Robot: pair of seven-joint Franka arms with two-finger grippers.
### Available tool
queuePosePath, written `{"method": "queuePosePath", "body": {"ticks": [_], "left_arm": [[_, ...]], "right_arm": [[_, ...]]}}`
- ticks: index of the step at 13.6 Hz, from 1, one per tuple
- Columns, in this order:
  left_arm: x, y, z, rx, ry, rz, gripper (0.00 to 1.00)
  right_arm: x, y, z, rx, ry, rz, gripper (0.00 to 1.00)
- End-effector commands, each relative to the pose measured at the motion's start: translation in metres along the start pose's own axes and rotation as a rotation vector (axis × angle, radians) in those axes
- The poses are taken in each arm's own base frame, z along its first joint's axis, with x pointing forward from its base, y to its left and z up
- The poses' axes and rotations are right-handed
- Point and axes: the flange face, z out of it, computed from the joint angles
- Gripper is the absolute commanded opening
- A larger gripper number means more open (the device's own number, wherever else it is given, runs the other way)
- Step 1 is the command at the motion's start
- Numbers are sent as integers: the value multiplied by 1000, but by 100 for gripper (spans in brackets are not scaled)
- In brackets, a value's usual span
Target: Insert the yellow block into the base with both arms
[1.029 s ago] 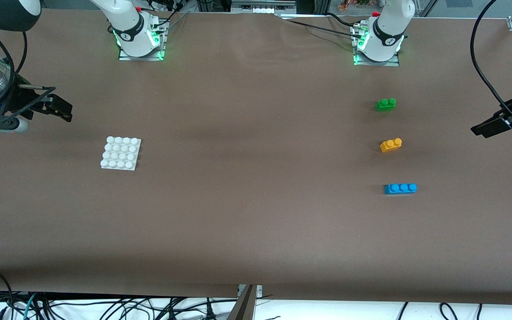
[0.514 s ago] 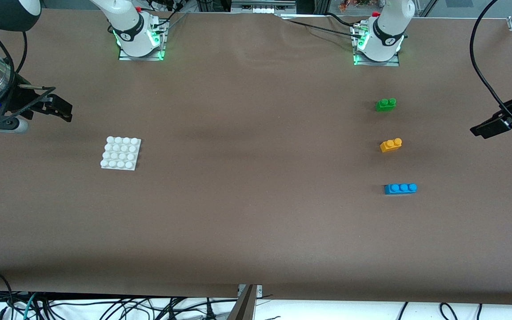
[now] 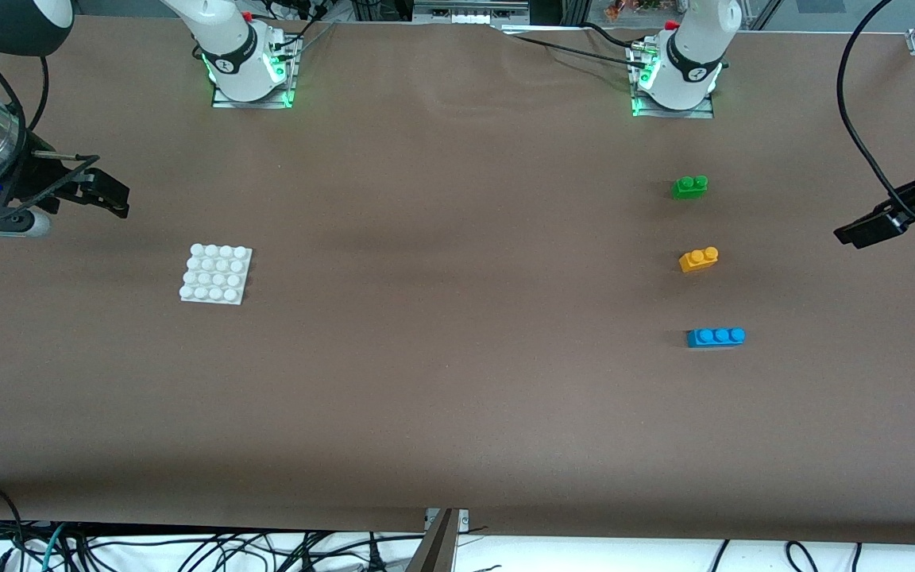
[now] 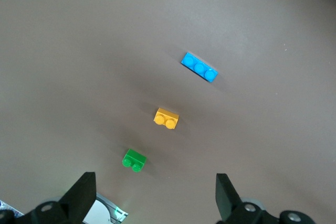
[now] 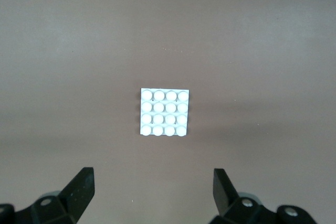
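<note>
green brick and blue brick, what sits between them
The yellow block lies between the green brick and the blue brick, touching neither; the front view shows it.

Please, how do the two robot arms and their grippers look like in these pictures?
Both arms are white with black joint bands, standing on bases with green lights. The right gripper and the left gripper are black, each with two flat fingers. Black cables hang along both arms.

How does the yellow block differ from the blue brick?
The yellow block has two studs on top; the blue brick has three and is longer. The yellow block lies farther from the front camera than the blue brick. Both rest untouched on the table toward the left arm's end.
</note>
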Motion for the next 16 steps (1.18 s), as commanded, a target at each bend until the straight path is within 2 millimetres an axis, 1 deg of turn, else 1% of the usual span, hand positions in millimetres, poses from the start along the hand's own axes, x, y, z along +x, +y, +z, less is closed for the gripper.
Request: {"method": "queuePosePath", "body": {"ticks": [1, 4, 5, 7, 8, 12, 13, 16], "left_arm": [[-2, -1, 0, 4, -3, 122, 100], [-5, 2, 0, 3, -7, 257, 100], [-8, 5, 0, 5, -10, 269, 100], [-8, 5, 0, 6, -11, 268, 100], [-7, 4, 2, 8, -18, 244, 100], [-2, -4, 17, 35, -60, 45, 100], [1, -9, 23, 44, -74, -4, 100], [3, -11, 40, 73, -104, -137, 100]], "right_arm": [[3, 2, -6, 13, 5, 5, 100], [3, 2, -6, 13, 5, 5, 100], [3, 2, -7, 13, 7, 5, 100], [3, 2, -6, 13, 5, 5, 100], [3, 2, -6, 13, 5, 5, 100], [3, 2, -6, 13, 5, 5, 100], [3, 2, -6, 13, 5, 5, 100], [3, 3, -7, 13, 7, 4, 100]]}}
